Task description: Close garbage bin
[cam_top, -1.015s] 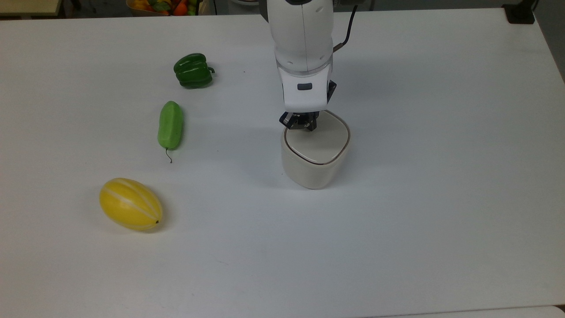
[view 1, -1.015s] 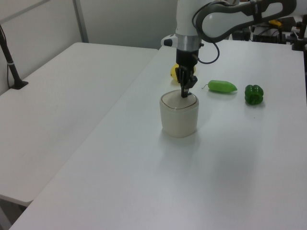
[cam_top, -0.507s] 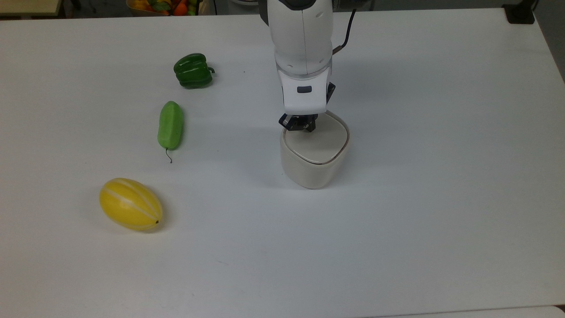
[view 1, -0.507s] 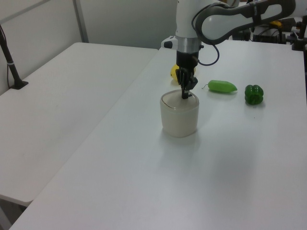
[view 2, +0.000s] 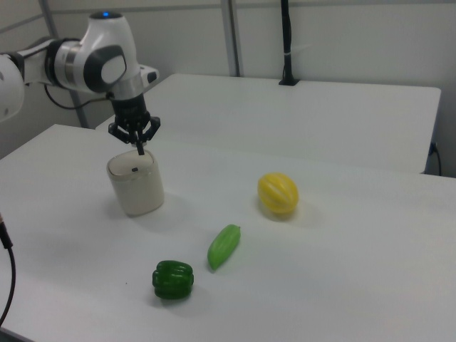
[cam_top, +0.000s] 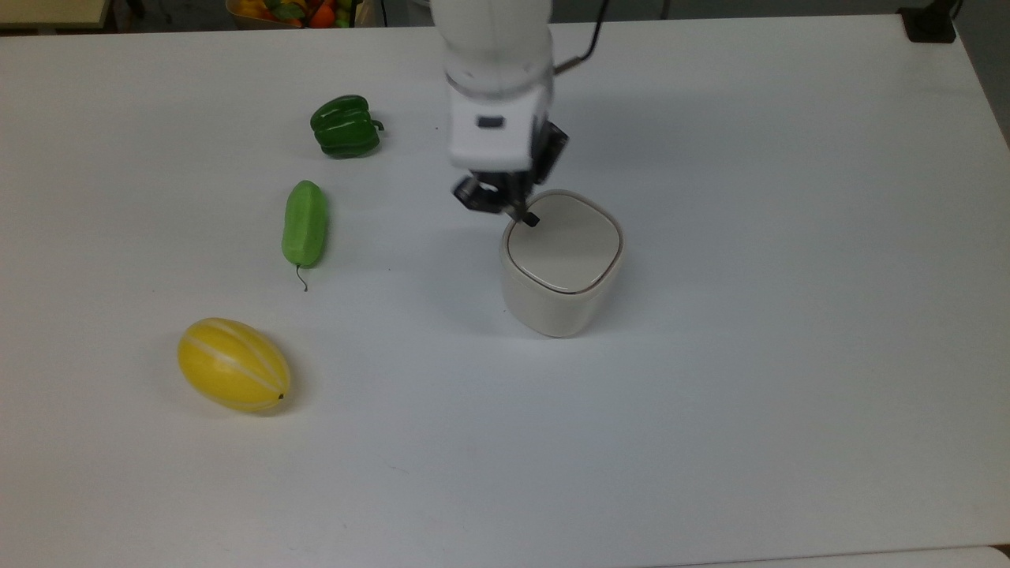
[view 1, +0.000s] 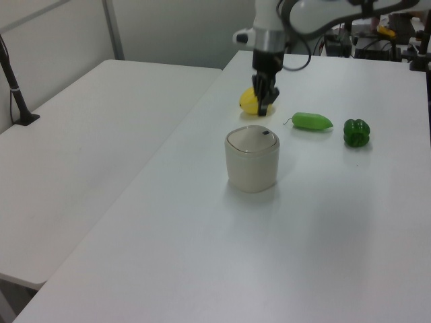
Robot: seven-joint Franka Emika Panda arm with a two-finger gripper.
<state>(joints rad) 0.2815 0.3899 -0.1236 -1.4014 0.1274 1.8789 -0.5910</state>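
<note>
Gripper point(cam_top: 527, 217) has lifted off one shut garbage bin point(cam_top: 562, 272); three vegetables

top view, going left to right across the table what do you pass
yellow melon → light green cucumber-like vegetable → green bell pepper → gripper → garbage bin, lid down

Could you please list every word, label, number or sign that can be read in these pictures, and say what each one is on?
None: no readable text.
The garbage bin bears a small dark square mark on its lid, seen in the right view; no letters can be made out.
The gripper housing has a small dark rectangle; no characters can be made out.
The green bell pepper, green cucumber and yellow melon are unmarked.
</note>
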